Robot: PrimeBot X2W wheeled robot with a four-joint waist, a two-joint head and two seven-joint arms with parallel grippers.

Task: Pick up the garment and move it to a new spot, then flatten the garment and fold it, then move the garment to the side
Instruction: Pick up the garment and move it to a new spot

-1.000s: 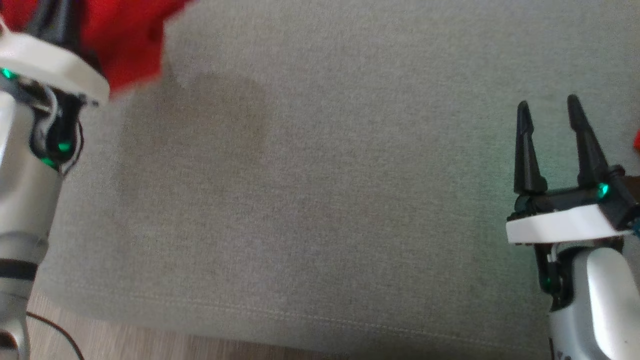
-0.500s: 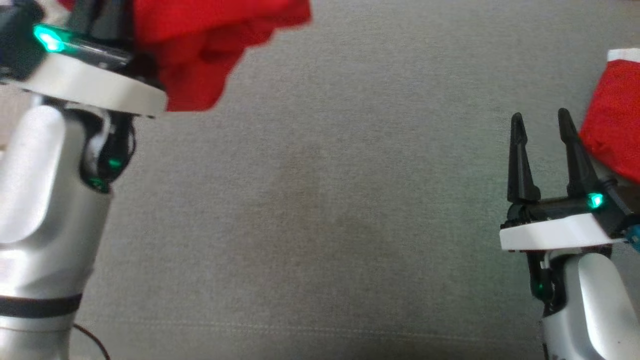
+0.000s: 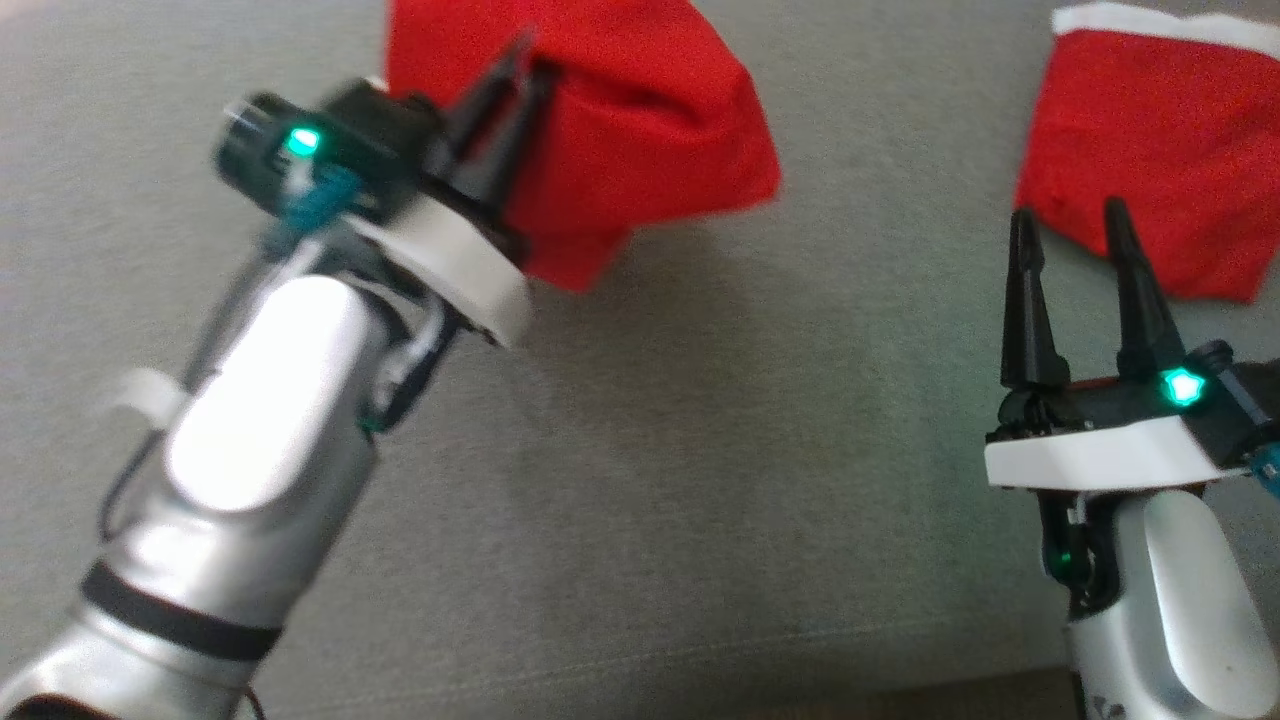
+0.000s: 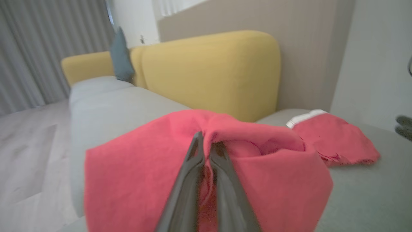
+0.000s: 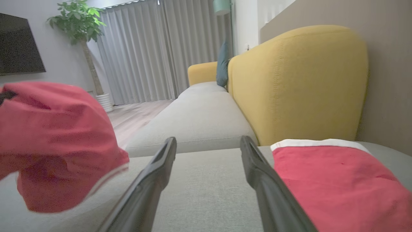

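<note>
A bunched red garment [image 3: 640,140] hangs just above the grey sofa seat [image 3: 760,450], pinched by my left gripper [image 3: 520,75], which is shut on a fold of it. In the left wrist view the fingers [image 4: 193,170] meet in the cloth of this garment [image 4: 135,174]. My right gripper [image 3: 1065,225] stands open and empty at the right, low over the seat. The right wrist view has the held garment [image 5: 54,129] to the left of the right gripper [image 5: 207,141].
A second red garment with a white band [image 3: 1150,150] lies on the seat just beyond my right gripper. A yellow backrest [image 5: 296,83] runs behind the seat. Wooden floor [image 4: 25,154], curtains [image 5: 135,48] and a potted plant [image 5: 80,22] lie further off.
The head view has shifted, bringing more of the second red garment into the picture. My left arm has swung inward with the red garment in its grip. The right gripper stays open.
</note>
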